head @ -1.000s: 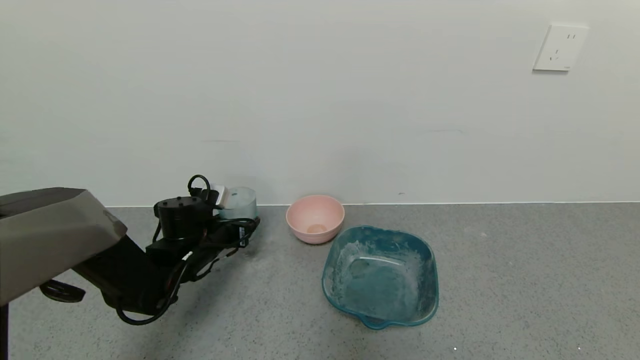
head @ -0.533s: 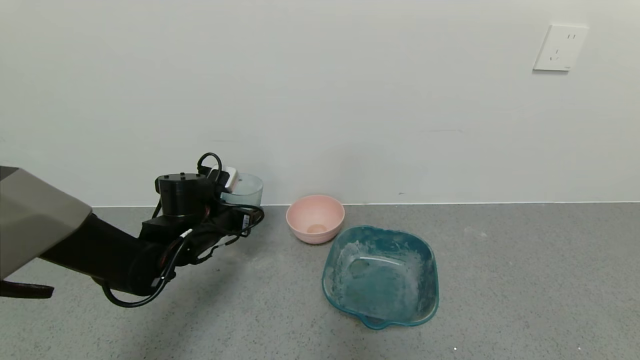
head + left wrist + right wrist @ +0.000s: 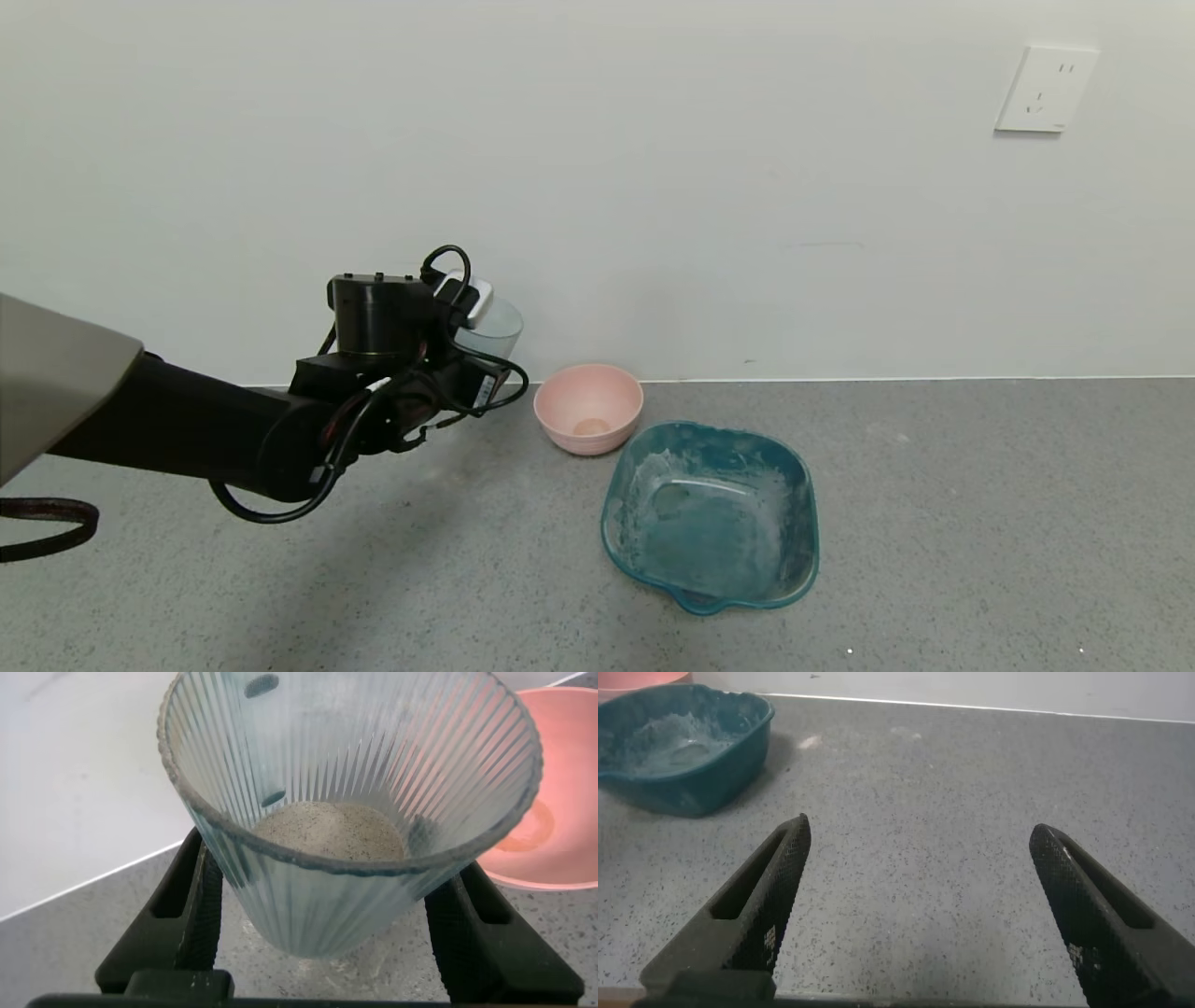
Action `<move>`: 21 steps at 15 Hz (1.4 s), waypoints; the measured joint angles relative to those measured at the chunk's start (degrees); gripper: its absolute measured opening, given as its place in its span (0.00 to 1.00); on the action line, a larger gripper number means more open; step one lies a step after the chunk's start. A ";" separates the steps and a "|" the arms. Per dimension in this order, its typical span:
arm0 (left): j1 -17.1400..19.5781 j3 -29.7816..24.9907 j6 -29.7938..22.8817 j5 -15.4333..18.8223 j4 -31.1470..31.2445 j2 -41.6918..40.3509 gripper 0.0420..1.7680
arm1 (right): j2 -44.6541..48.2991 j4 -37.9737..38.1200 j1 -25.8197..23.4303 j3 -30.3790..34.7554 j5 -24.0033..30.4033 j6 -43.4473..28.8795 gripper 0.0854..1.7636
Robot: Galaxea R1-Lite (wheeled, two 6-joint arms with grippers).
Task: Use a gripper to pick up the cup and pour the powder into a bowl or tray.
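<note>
My left gripper point(image 3: 318, 924) is closed on the cup point(image 3: 350, 812), one black finger on each side, low down near its bottom. I hold it up in the air, off the grey counter point(image 3: 934, 523), a little to the left of the pink bowl point(image 3: 588, 408) and close to the white wall point(image 3: 653, 187). The cup is tilted toward the bowl. Its long way runs up at a slant, its wide mouth is on top and its small bottom sits between my fingers. In the head view the mouth leans clearly toward the bowl. At the bottom of the cup lies a small heap of pale powder point(image 3: 332, 831), so nothing has been poured yet. I think the cup is light, thin plastic with lots of little ribs. It may bend if I squeeze hard, and the dust on it may make it slippery, so a gentle, steady hold low on the sides seems best. The powder is fine and may puff out or spill if I tip fast. The teal tray point(image 3: 711, 513) sits on the counter just beside the bowl, nearer to me and to the right, with white dust inside it. My right gripper point(image 3: 920, 905) rests well above the bare counter, well apart from the cup, with its fingers spread wide and nothing between them.
</note>
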State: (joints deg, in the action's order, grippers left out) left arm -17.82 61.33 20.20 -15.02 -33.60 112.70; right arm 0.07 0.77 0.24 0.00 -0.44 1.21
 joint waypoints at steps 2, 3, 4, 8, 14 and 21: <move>-1.13 3.24 2.01 -1.88 5.52 -0.13 0.71 | 0.00 0.02 0.00 0.00 0.02 0.00 0.97; -1.85 4.84 3.17 -3.41 8.41 -0.20 0.71 | 0.00 0.02 -0.02 0.00 0.02 0.00 0.97; -2.54 6.22 4.39 -5.05 10.23 -0.20 0.71 | 0.00 0.00 0.00 0.00 0.00 0.00 0.97; -5.13 10.80 8.13 -10.50 13.97 0.72 0.71 | 0.00 0.00 0.00 0.00 0.00 0.02 0.97; -7.67 14.32 12.68 -14.64 17.48 2.77 0.71 | 0.00 0.02 -0.02 0.00 0.00 -0.02 0.97; -9.98 15.70 20.48 -16.90 17.48 4.96 0.71 | 0.00 0.02 0.00 0.00 0.00 0.00 0.97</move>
State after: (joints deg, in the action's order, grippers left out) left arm -27.81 77.03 40.68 -31.91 -16.12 117.66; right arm 0.07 0.79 0.24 0.00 -0.44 1.21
